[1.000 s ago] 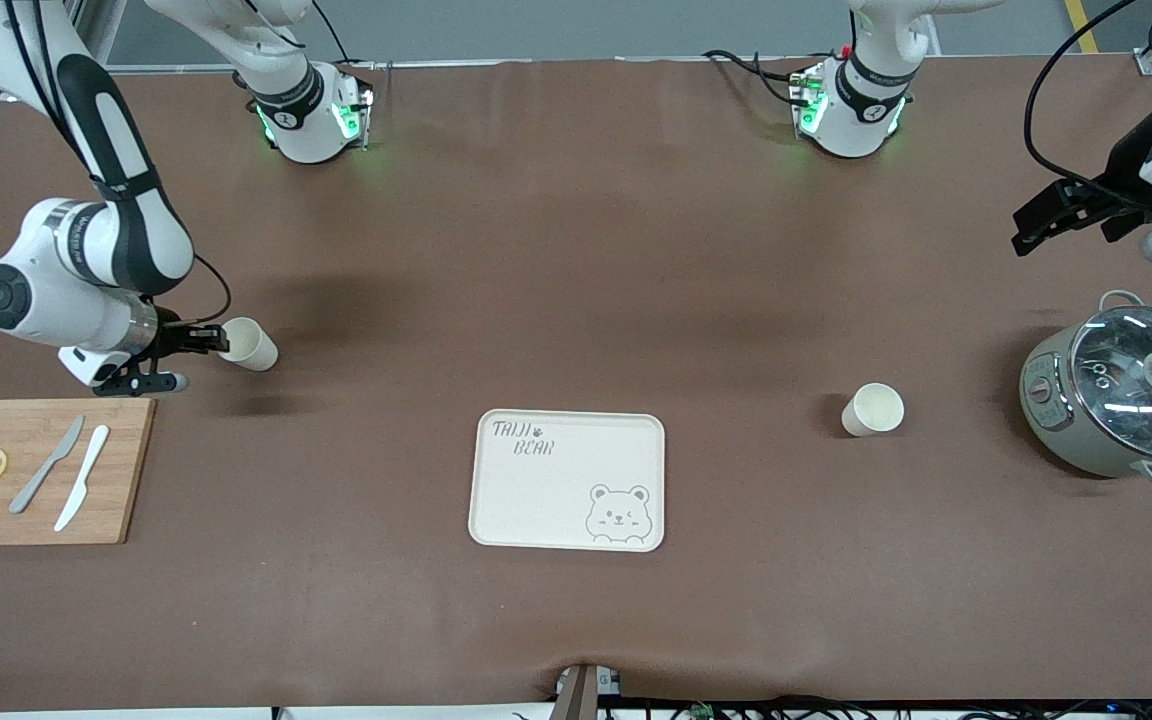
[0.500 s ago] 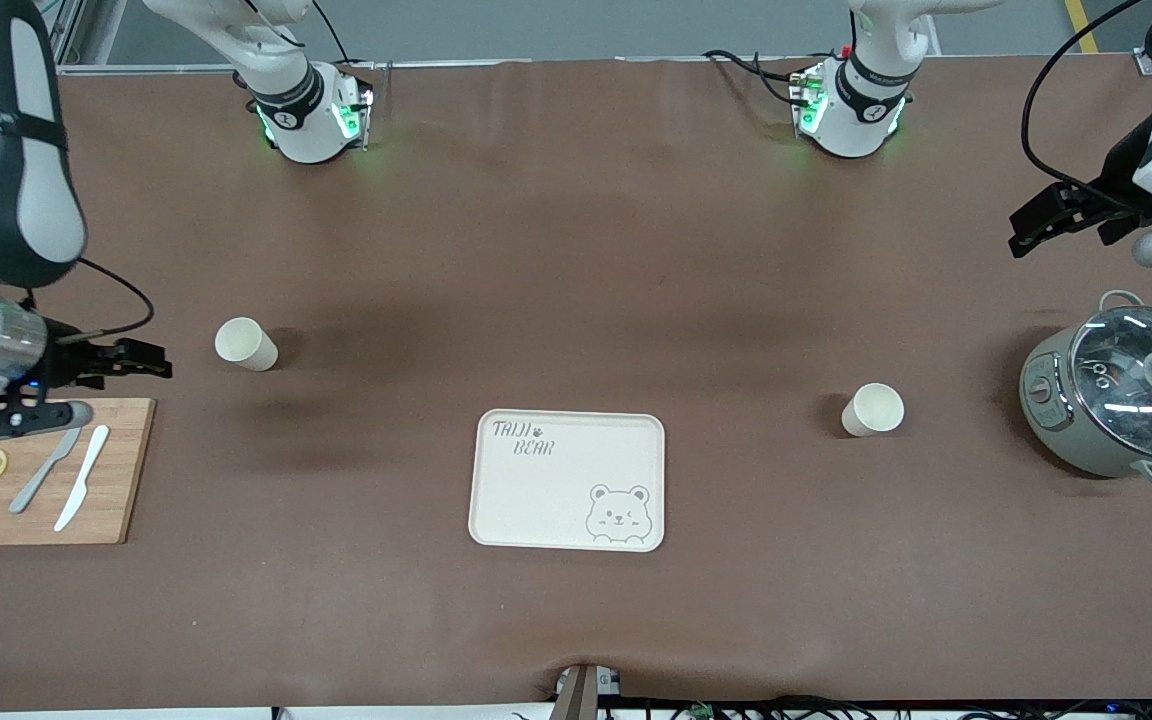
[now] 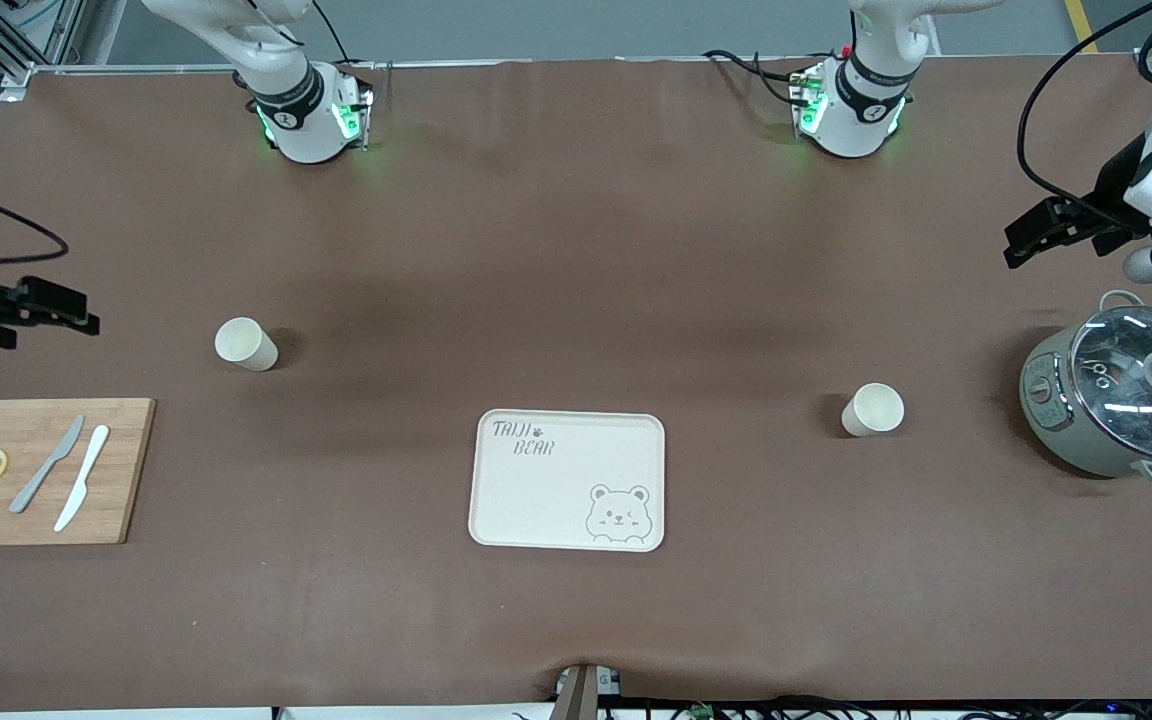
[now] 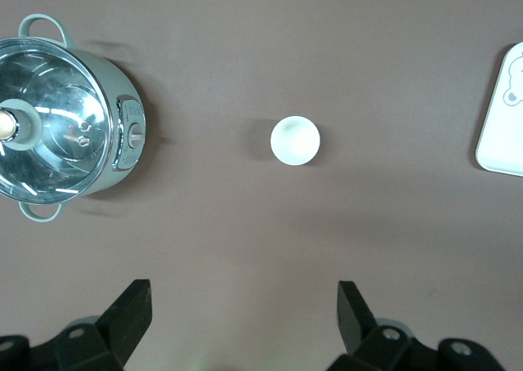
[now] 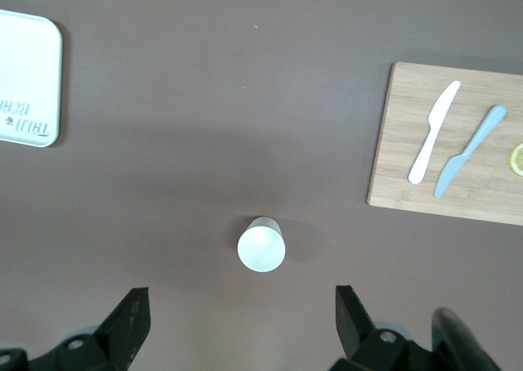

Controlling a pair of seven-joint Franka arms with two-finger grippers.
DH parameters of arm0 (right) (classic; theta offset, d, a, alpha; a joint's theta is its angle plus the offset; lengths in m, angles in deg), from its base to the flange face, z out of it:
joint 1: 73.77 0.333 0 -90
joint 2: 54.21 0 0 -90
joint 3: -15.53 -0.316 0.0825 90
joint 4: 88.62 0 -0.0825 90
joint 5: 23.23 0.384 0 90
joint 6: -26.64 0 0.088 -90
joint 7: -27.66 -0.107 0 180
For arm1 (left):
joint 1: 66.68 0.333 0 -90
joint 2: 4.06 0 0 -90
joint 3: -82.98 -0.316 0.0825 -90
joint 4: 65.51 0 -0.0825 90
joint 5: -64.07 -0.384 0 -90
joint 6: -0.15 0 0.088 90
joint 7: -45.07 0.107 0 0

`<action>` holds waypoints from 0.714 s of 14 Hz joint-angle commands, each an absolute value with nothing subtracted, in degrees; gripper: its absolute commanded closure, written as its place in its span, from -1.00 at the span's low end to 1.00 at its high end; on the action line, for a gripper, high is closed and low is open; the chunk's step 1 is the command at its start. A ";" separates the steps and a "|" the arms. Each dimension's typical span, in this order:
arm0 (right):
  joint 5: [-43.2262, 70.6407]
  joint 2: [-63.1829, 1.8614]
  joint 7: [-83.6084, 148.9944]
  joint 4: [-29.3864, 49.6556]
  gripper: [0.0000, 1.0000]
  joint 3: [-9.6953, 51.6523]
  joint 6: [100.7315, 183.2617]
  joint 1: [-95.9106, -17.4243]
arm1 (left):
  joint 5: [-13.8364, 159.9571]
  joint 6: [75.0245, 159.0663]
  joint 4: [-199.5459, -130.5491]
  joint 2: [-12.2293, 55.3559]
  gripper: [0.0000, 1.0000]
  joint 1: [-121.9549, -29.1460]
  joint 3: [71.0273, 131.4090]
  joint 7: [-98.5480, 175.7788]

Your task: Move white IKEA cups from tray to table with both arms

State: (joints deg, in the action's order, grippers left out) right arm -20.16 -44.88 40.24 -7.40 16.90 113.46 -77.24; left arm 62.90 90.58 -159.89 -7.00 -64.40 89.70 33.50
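Both white IKEA cups off tray (image 3: 568,480), upright on surface (image 3: 576,250): one cup (image 3: 246,344) toward right arm's end, other cup (image 3: 873,409) toward left arm's end, each well apart from tray. Tray bare. Right gripper (image 3: 46,305) above surface edge near cutting board (image 3: 36,470), fingers wide apart, empty. Left gripper (image 3: 1041,225) above surface near pot (image 3: 1116,390), fingers wide apart, empty. Judgement: transfer looks done; retreat well by lifting clear, avoiding cups and pot.
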 commanded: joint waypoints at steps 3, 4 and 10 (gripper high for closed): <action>-21.29 -58.06 33.57 2.77 -1.00 16.58 110.76 -77.10 | 62.22 90.76 -158.06 -6.34 -1.00 -65.09 89.40 34.34; -21.47 -59.82 33.46 4.44 -1.00 16.58 110.75 -77.28 | 62.40 90.76 -157.97 -6.34 -1.00 -65.09 89.40 34.43; -22.26 -59.84 33.29 4.89 -1.00 16.94 111.45 -78.42 | 62.40 89.18 -158.06 -7.22 -1.00 -64.92 89.48 34.43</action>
State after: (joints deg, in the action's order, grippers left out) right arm -21.22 -59.08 34.35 4.20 17.30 110.71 -77.67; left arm 62.90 90.38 -158.94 -6.82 -64.62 89.71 33.51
